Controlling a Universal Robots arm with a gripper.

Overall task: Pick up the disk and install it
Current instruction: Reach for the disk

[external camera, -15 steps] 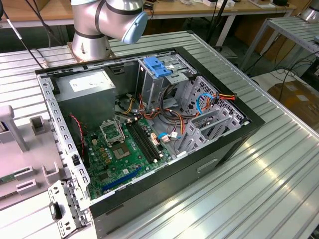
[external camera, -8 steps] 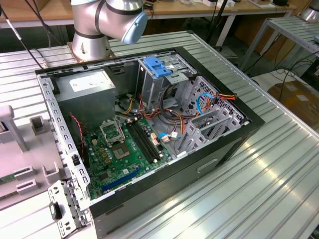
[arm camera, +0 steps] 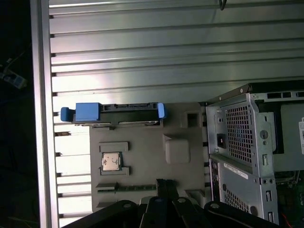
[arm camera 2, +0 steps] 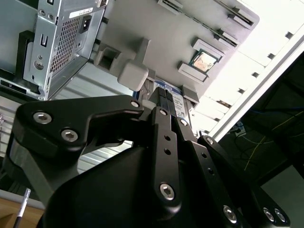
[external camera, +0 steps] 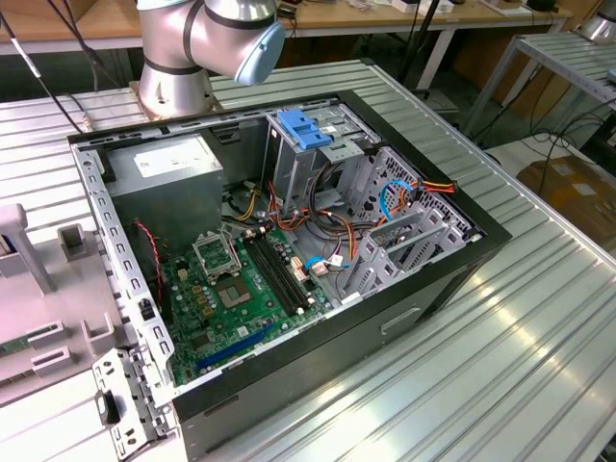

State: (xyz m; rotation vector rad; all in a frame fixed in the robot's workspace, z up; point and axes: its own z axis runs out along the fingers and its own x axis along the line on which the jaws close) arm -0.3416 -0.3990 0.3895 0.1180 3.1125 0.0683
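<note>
Silver arm (external camera: 188, 38) with pale-blue joint cap (external camera: 260, 50); black, screw-studded end effector (arm camera 2: 164, 98).

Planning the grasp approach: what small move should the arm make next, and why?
Probably shift the gripper across the grey holder toward the disk: it stands on edge at the holder's side away from the gripper, not yet gripped.

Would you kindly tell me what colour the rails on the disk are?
Blue: the rails cap both ends of the disk, clearest in the first wrist view.
</note>
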